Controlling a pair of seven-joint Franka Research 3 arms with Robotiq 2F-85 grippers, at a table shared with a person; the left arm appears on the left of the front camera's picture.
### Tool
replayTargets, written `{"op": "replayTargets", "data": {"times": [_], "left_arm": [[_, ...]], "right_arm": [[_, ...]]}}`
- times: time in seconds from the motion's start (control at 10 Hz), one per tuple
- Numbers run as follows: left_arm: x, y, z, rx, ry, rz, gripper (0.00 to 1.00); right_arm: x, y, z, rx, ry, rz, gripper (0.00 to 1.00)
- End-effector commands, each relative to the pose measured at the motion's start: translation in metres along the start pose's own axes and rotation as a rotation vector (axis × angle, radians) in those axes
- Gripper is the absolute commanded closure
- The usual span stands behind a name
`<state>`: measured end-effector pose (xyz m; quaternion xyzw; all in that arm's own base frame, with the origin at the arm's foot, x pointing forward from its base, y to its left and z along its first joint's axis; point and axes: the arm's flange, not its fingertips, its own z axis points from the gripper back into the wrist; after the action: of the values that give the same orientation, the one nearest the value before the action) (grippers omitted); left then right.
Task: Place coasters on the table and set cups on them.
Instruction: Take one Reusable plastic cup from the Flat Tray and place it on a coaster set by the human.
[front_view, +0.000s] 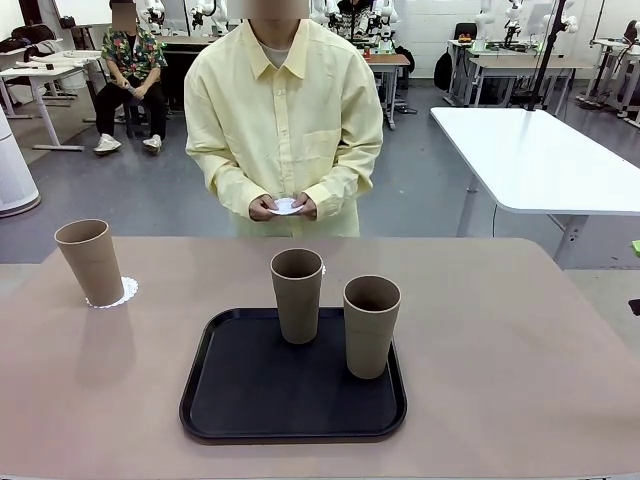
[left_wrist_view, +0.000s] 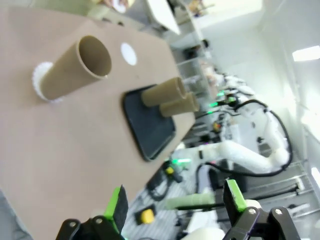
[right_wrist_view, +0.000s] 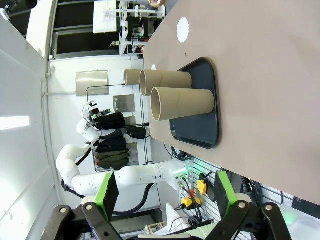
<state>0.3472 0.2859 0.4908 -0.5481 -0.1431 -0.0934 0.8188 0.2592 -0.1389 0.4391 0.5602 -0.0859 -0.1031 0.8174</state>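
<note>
Because the cups (right_wrist_view: 182, 104) look tall, thin-walled and empty, I judge them light and easy to tip, matte enough not to slip, yet likely to dent under a hard squeeze. The best hold seems to be across the wall a little above the middle, where the taper widens into the grip. The coasters (left_wrist_view: 128, 54) appear to be flimsy paper lying flat, hard to pinch and apt to slide when a cup lands on them. The left cup (front_view: 90, 262) stands upright on a coaster (front_view: 126, 292) at the far left of the counter (front_view: 500, 350). The middle cup (front_view: 297, 295) and the right cup (front_view: 371, 326) stand upright on the black tray (front_view: 240, 390) near the centre, close together but apart, the right one nearer. A bare coaster (right_wrist_view: 183, 30) lies on the counter just beyond the tray's far edge, behind the middle cup. The person (front_view: 285, 110) at the far side holds a third coaster (front_view: 286, 206) in both hands (front_view: 262, 209), just beyond the far edge. The left tool (left_wrist_view: 175, 202) hangs spread wide and holds nothing, on the near left side, well apart from the left cup ahead of it. The right tool (right_wrist_view: 166, 194) is likewise spread and empty, off to the right, well apart from the tray cups ahead of it, the right cup being the closest.
</note>
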Motion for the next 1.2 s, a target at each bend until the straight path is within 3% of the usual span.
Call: {"op": "replayTargets", "data": {"times": [0.0,0.3,0.5,0.8,1.1], "left_arm": [[0.009,-0.053,-0.024,0.205,0.019,-0.119,0.00],[0.025,-0.126,-0.074,0.371,0.075,-0.322,0.00],[0.034,-0.155,-0.125,0.445,0.152,-0.459,0.00],[0.039,-0.170,-0.214,0.522,0.304,-0.666,0.00],[0.055,-0.171,-0.276,0.653,0.414,-0.779,0.00]], "right_arm": [[0.000,0.000,0.001,0.011,0.000,-0.002,0.00],[0.000,0.000,0.001,0.011,0.000,-0.002,0.00],[0.000,0.000,0.001,0.011,0.000,-0.002,0.00],[0.000,0.000,0.001,0.011,0.000,-0.002,0.00],[0.000,0.000,0.001,0.011,0.000,-0.002,0.00]]}}
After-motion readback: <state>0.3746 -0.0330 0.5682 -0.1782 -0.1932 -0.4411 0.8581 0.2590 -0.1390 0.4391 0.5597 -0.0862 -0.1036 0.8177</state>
